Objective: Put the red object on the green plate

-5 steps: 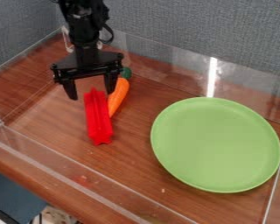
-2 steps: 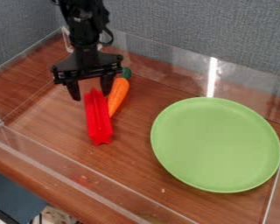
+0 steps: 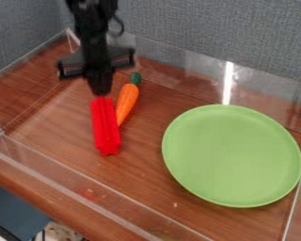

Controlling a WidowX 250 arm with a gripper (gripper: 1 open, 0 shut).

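My gripper [image 3: 101, 85], its jaws pressed together and holding nothing, hangs over the far tip of the red object [image 3: 105, 125], which lies lengthwise toward the camera on the desk, left of the green plate [image 3: 232, 154].

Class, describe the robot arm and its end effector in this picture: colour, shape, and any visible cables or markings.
The arm is black and slim, coming down from the top edge. Its end effector is also black, with a wider crossbar above narrow fingers. A dark cable seems to run along the arm. No markings can be made out.
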